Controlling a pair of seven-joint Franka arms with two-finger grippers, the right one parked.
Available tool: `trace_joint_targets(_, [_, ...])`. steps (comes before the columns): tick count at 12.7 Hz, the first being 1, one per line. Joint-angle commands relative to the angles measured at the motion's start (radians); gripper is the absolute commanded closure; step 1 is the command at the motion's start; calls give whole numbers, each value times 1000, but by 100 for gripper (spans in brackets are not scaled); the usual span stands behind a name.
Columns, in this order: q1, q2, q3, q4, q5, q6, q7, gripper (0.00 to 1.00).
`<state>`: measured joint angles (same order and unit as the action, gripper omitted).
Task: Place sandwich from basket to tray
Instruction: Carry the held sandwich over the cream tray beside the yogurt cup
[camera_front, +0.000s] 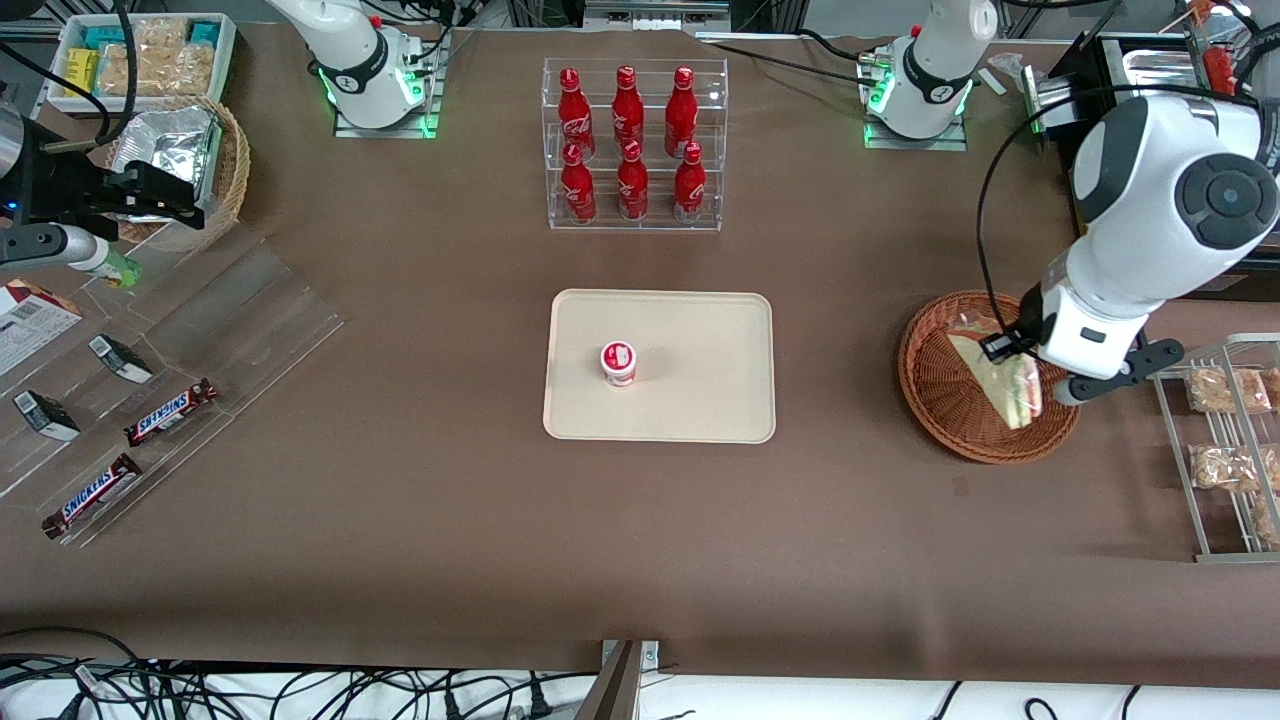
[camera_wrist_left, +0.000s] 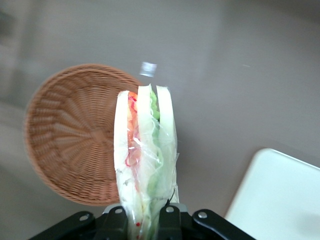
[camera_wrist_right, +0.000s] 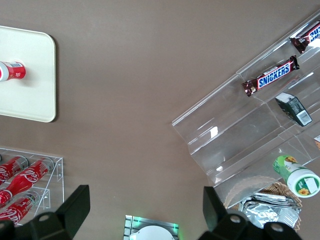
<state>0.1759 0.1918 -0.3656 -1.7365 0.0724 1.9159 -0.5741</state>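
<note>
The tool (camera_wrist_left: 145, 222) is squeezed shut on the sandwich (camera_wrist_left: 145, 165) and holds it up over the basket (camera_front: 950, 400), at the working arm's end of the bench (camera_front: 400, 520). The lift looks done, so next it should carry the sandwich sideways to the tray (camera_front: 700, 400), and set it down beside the little red cup (camera_front: 619, 363). The wrist view shows the pinch and the empty basket, which the arm partly hides in the front view.

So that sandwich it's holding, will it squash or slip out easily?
Probably soft: the sandwich is white bread with loose filling, so the end effector, shut on it above the basket, could dent it. The clear wrap looks smooth, so it may slip a little. It seems light, held by one end without drooping.
</note>
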Motion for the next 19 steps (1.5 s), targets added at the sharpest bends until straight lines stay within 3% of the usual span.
trace_joint_targets(1, [-48, 20, -41, 68, -36, -37, 95, 100])
trace_joint_targets(7, [-318, 69, -44, 97, -22, -34, 154, 100])
trace_joint_targets(11, [-395, 139, -44, 92, -5, -20, 116, 100])
trace_joint_targets(18, [-484, 362, -44, 77, 285, 228, -235, 98])
trace_joint_targets(19, [-487, 377, -44, 77, 299, 241, -245, 98])
